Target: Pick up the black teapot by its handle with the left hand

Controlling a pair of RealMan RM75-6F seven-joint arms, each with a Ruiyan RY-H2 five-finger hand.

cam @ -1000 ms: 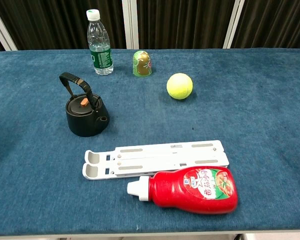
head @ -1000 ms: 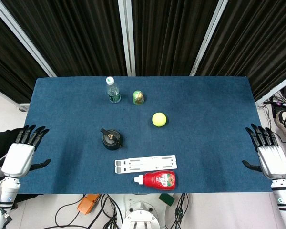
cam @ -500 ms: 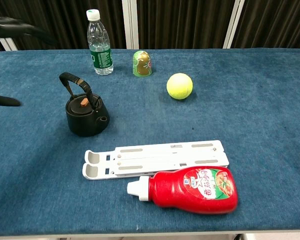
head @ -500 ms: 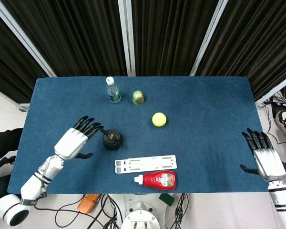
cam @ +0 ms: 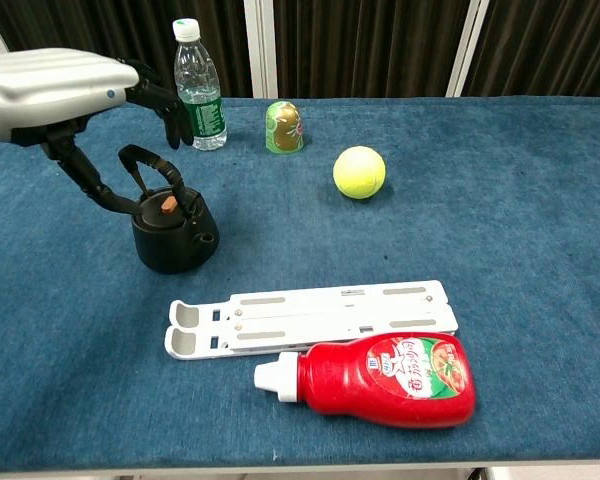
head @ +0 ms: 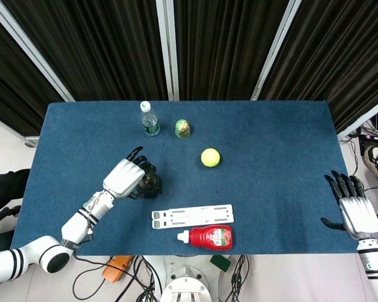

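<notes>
Over the near-left part of the blue cloth-covered table point(head: 277, 126), I've got my left hand point(head: 127, 177) hanging right above the small black round teapot point(cam: 172, 234), fingers apart and curved downward, thumb reaching low beside the arched black handle point(cam: 147, 164). Nothing is gripped: in the chest view the fingers point(cam: 168, 108) sit above and behind the handle, not around it, so I judge the grasp isn't made yet. The handle stands upright, tilted a little away from the spout (handy, since it leaves a gap to hook into).

My right hand point(head: 355, 209) idles at the far right edge, fingers spread, holding nothing.

Around the pot: a clear plastic water bottle with a green label point(cam: 201, 91) stands just behind my left hand, close enough to knock. The white flat folding stand point(cam: 310, 316) and red ketchup bottle point(cam: 382, 379) lie in front, the yellow-green tennis ball point(cam: 359, 172) and green egg-shaped toy point(cam: 284, 127) well clear.
</notes>
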